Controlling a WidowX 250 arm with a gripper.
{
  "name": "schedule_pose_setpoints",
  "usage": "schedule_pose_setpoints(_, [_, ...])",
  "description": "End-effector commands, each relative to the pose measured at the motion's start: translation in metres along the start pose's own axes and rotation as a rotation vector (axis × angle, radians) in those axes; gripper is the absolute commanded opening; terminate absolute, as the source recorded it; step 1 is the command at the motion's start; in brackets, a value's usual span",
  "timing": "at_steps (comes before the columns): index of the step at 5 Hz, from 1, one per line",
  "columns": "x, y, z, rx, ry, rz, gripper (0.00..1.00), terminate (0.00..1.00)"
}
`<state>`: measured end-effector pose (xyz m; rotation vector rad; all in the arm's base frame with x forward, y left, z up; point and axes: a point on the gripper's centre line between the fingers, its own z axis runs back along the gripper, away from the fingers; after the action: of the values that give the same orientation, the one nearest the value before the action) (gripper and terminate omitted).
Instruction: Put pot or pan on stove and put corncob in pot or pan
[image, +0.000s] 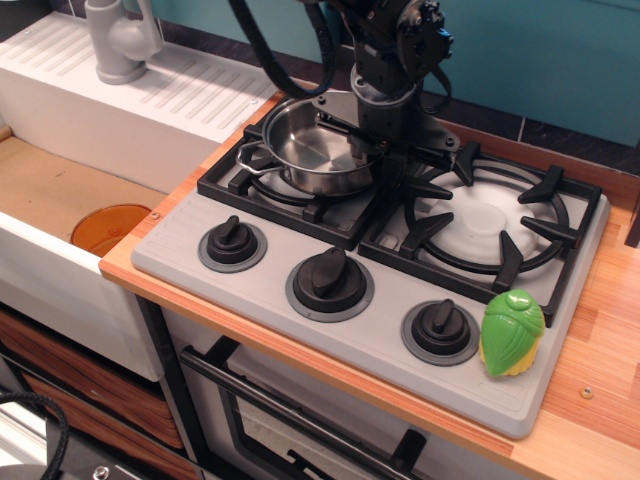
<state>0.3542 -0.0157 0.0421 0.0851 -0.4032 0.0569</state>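
Observation:
The shiny steel pot (310, 152) sits on the left burner grate (236, 184) of the grey stove (180, 238), with one wire handle pointing to the front left. My gripper (378, 142) comes down from above and is shut on the pot's right rim; its fingertips are partly hidden by the rim and by the gripper body. The corncob (511, 333), yellow with a green husk, lies on its side at the stove's front right corner beside the right knob (441, 330), far from the gripper.
The right burner (487, 222) has a black grate and white disc. Two more knobs (232, 243) (329, 282) line the front. A white sink with a grey faucet (120, 40) lies left, an orange dish (110, 228) inside. Wooden counter (600, 340) runs along the right.

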Motion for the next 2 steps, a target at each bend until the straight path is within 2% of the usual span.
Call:
schedule_pose_setpoints(1, [0.013,-0.01,0.022,-0.012,-0.02,0.014,0.0,0.0])
schedule_pose_setpoints(2, [0.017,-0.016,0.043,-0.005,0.007,0.014,0.0,0.0])
